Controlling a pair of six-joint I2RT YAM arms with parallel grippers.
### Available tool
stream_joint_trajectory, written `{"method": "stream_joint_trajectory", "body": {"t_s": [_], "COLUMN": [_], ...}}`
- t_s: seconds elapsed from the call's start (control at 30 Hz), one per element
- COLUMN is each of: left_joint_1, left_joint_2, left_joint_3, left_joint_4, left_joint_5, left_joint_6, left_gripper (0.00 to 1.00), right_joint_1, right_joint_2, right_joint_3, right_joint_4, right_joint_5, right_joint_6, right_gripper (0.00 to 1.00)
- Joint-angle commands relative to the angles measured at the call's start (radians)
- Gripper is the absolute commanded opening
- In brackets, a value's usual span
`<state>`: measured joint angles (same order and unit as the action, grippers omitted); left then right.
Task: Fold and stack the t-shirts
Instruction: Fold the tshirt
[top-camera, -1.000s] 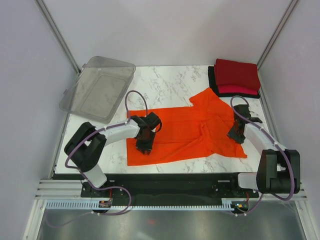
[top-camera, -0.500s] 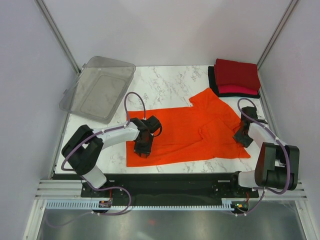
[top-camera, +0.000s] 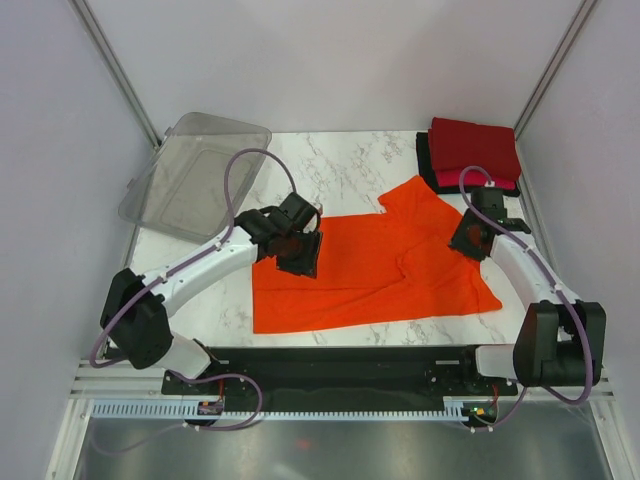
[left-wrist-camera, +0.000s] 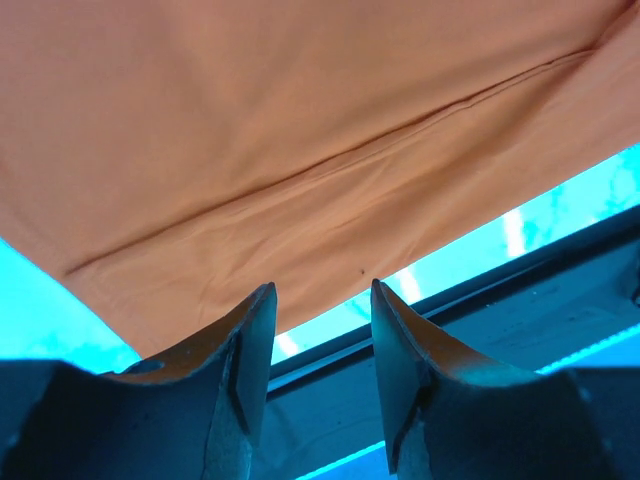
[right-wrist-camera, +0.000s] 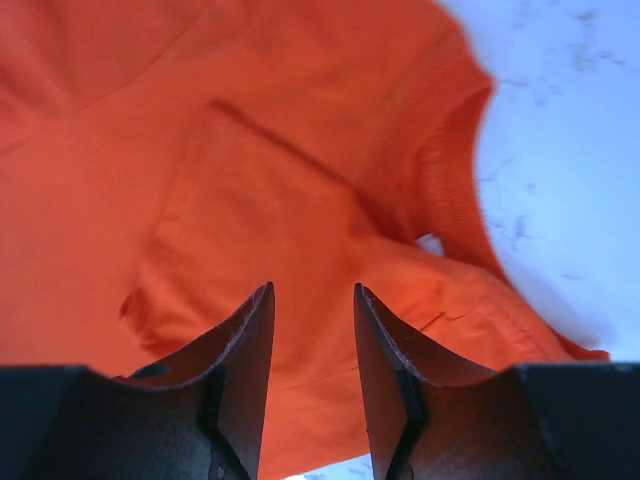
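The left claw (top-camera: 300, 252) had come away from the near-left hem of the orange t-shirt (top-camera: 370, 270) and stood above its far-left edge. Its jaws had spread wider and were empty, with only cloth and desk (top-camera: 340, 170) showing between them in the wrist view. The shirt lay spread on the desk, its near hem now straighter and flatter, one sleeve pointing to the far right. The right claw (top-camera: 468, 238) had likewise moved from the near-right corner up over the shirt's right edge, jaws partly apart and holding nothing. Judging by this, the smoothing was finished and the first fold was about to begin.

The clear plastic bin (top-camera: 195, 175) sat tilted at the far-left corner with nothing visible inside. The folded shirts (top-camera: 475, 150) were stacked at the far right.
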<state>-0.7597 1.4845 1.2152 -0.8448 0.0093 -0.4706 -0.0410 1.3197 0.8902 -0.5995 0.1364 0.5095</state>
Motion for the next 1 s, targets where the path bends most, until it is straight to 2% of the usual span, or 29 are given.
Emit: {"method": "stream_joint_trajectory", "body": {"t_s": [0.0,0.13,0.27,0.33,0.5,0.77,0.97], "left_joint_1": [0.095,0.157,0.172,0.172,0.172,0.174,0.174], "left_joint_2": [-0.027,-0.023,-0.018,-0.03,-0.041,-0.038,-0.026], "left_joint_3": [-0.084,-0.132,-0.146,-0.149,-0.135,-0.14,-0.135], "left_joint_4": [0.124,0.171,0.177,0.185,0.184,0.184,0.181], "left_joint_5": [0.202,0.238,0.262,0.277,0.282,0.267,0.271], "left_joint_6": [0.089,0.11,0.118,0.119,0.125,0.119,0.119], "left_gripper": [0.51,0.5,0.5,0.5,0.5,0.5,0.5], "right_joint_1": [0.085,0.144,0.202,0.239,0.306,0.417,0.486], "right_joint_2": [0.009,0.052,0.091,0.11,0.196,0.318,0.342], "right_joint_3": [0.064,0.084,0.067,0.064,0.059,0.101,0.105], "right_joint_4": [0.012,0.023,0.084,0.11,0.173,0.205,0.208], "right_joint_5": [-0.029,-0.006,-0.124,-0.135,-0.132,-0.077,-0.035], "right_joint_6": [-0.025,-0.005,-0.011,-0.014,-0.002,0.053,0.077], "right_gripper": [0.45,0.45,0.4,0.36,0.28,0.24,0.24]}}
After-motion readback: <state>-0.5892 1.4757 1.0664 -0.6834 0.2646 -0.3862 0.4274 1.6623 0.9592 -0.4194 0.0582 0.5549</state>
